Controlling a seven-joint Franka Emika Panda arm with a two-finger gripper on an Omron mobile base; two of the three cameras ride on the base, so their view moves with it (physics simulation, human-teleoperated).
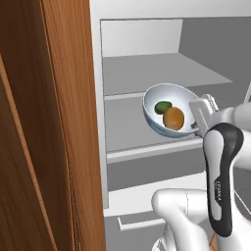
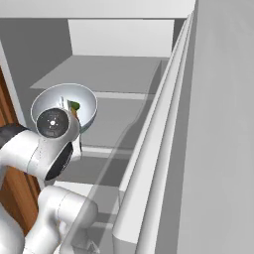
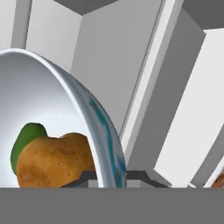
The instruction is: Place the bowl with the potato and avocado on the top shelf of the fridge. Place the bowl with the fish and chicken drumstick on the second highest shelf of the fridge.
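My gripper point(image 1: 196, 123) is shut on the right rim of a white bowl point(image 1: 157, 98) with a blue-patterned outside. It holds the bowl tilted in the air at the open fridge point(image 1: 142, 37). An orange-brown potato point(image 1: 174, 118) and a green avocado point(image 1: 163, 107) lie inside. The bowl hangs just below the level of the top shelf point(image 1: 162, 73) and above the second shelf point(image 1: 122, 132). In the hand view the rim point(image 3: 103, 131) runs between my fingertips point(image 3: 87, 177), with the potato point(image 3: 52, 159) and the avocado point(image 3: 28, 135) close by. The bowl with the fish and chicken drumstick is out of view.
A wooden cabinet side point(image 1: 49, 122) stands close on the left of the fridge opening. The open fridge door point(image 2: 218, 124) with its racks point(image 2: 149, 163) runs along the right. A white drawer point(image 1: 137, 198) sits under the shelves.
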